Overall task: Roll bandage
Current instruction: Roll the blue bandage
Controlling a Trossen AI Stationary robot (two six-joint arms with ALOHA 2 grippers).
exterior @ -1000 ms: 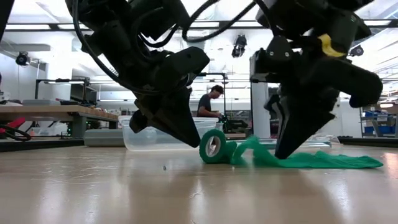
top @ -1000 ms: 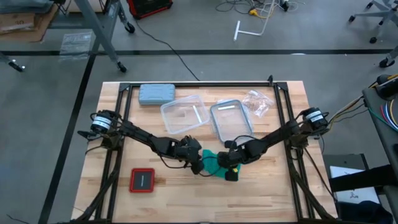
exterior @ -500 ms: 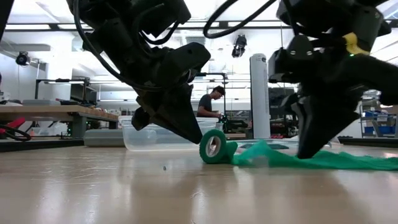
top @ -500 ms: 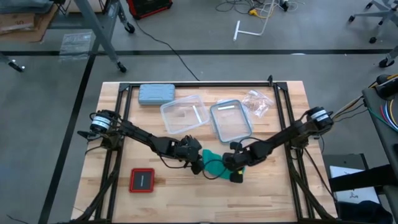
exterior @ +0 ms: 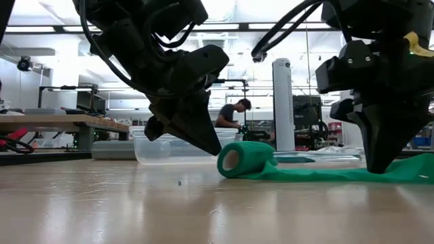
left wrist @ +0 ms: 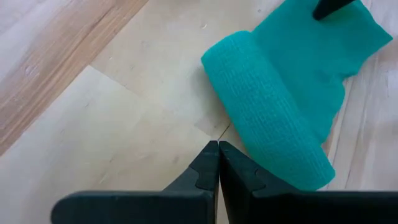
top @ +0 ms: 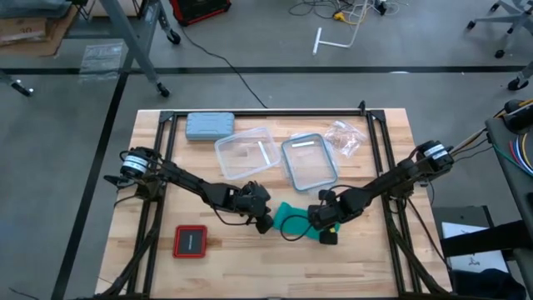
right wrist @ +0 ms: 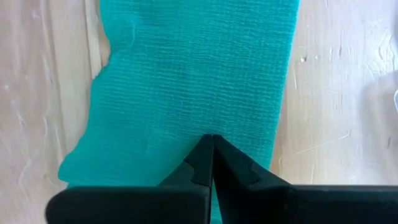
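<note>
The bandage [top: 293,220] sits near the front middle of the bench [top: 233,267], partly rolled: a chunky teal roll at one end with a flat tail trailing off toward our right arm. Our left gripper [left wrist: 218,149] is just beside the roll, fingers pressed together with nothing between them, tips down near the wood. Our right gripper [right wrist: 212,142] is over the flat tail, fingers together too, and it looks like the tips are pinning the cloth to the bench rather than gripping it.

To do this step well, we'd say keep the tail held taut and straight on the right while the left tip nudges the roll along it, pushing at the middle of the roll so it doesn't veer off and wind into a cone.

The cloth is a soft, stretchy crepe weave with a fine ribbed texture and slightly wavy edges. It'll probably bunch if pushed too fast. The roll is a short hollow cylinder, a bit squishy. The bench is smooth pale wood, so the tail might slip.
</note>
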